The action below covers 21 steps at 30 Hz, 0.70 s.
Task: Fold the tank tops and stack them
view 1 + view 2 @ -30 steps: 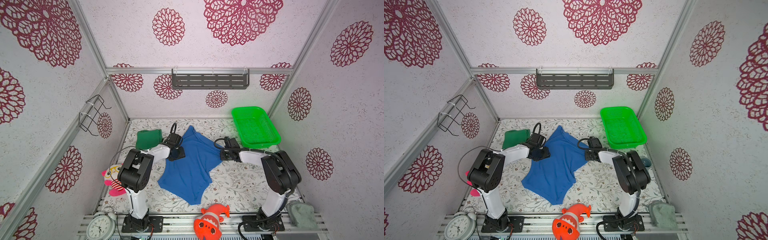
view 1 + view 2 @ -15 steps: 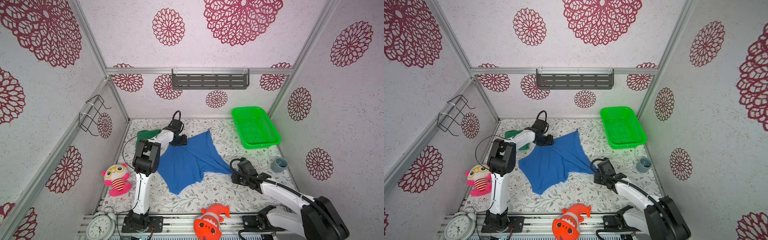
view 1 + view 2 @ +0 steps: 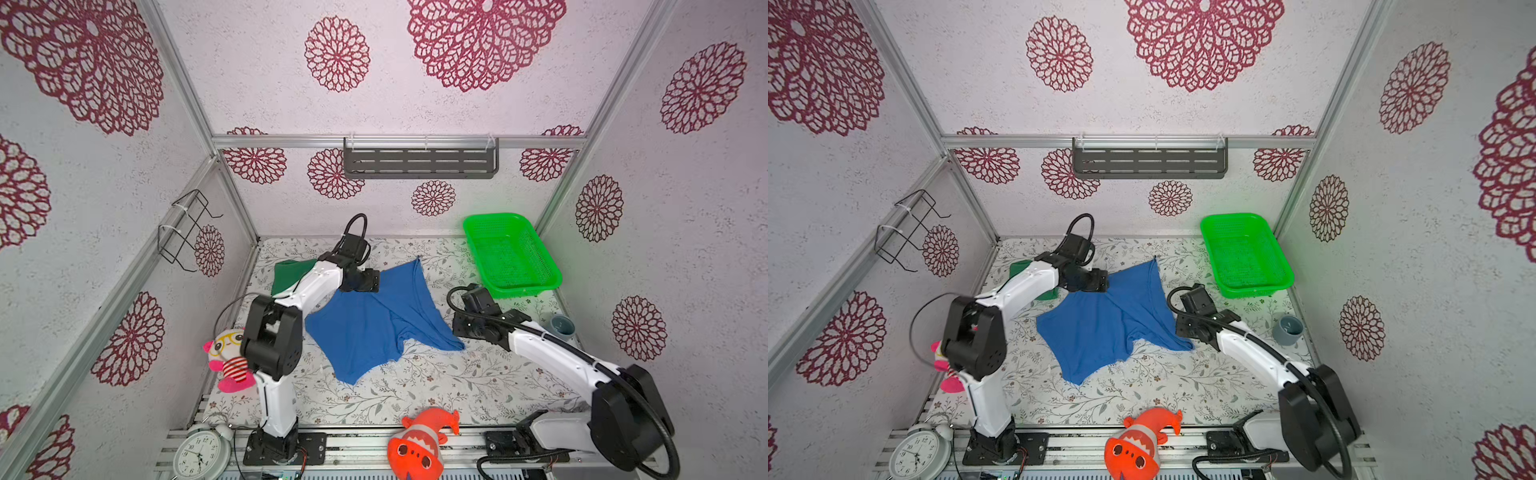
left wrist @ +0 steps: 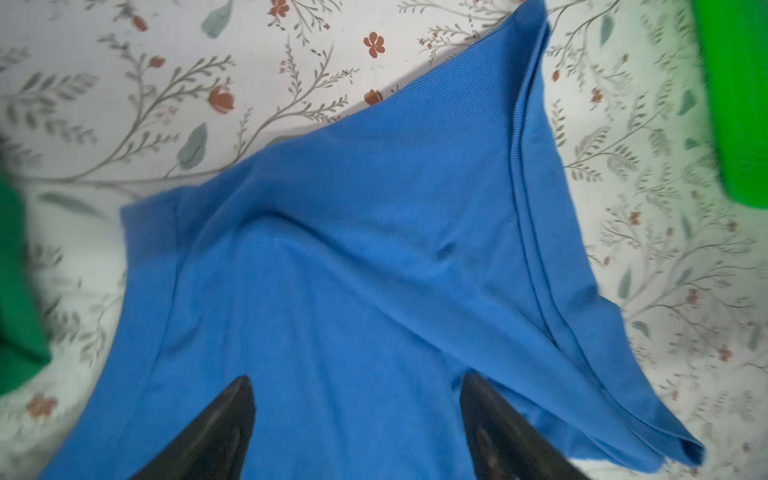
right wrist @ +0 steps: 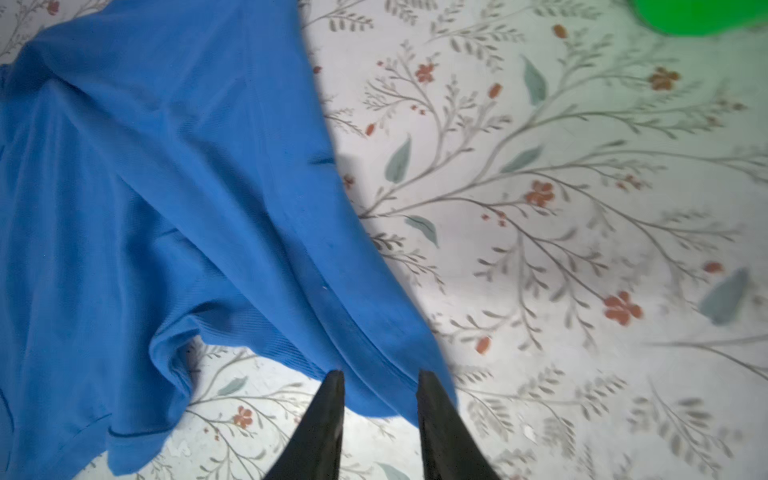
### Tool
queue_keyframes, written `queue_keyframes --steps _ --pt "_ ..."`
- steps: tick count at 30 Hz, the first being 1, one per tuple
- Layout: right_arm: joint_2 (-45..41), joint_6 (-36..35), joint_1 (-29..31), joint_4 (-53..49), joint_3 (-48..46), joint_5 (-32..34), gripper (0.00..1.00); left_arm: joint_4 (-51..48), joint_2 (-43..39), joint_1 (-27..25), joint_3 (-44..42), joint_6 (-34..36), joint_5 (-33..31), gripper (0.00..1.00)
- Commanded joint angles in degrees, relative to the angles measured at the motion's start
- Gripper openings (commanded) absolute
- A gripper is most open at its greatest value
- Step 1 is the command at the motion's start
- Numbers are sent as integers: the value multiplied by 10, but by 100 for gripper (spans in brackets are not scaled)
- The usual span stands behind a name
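Our left gripper (image 4: 357, 377) hangs open over the blue tank top (image 3: 374, 324), rumpled near the green tank top (image 3: 289, 272); our right gripper (image 5: 380, 372), jaws parted, hovers above a blue corner. We should smooth it flat first.

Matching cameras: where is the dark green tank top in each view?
Top view: dark green tank top, far left, partly under the left arm.
Top view: same spot, mostly under that arm.
Left wrist: blurred at the frame edge.
Right wrist: not in it.
Shared landmark: blue tank top.

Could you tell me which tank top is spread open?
The blue tank top; the dark green tank top lies compact at the back left.
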Motion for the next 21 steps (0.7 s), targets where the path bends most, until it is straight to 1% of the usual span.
queue_keyframes --steps 1,5,8,11,14,17,21 --pt "70 -31 18 66 55 -39 31 50 -87 -20 -134 -112 -4 77" --pt "156 -45 25 89 96 -70 30 73 -154 -58 -261 -200 -13 73" --pt "195 -46 25 105 108 -96 30 74 -178 -83 -317 -242 -17 69" --pt "218 -46 25 108 108 -99 30 64 -195 -95 -357 -269 -17 67" --pt "223 -44 24 103 92 -80 30 46 -207 -97 -392 -278 -17 66" --pt "209 -34 19 96 59 -62 31 4 -212 -93 -414 -271 -38 66" --pt "159 -4 18 80 -12 -43 32 -55 -212 -56 -417 -242 -64 66"
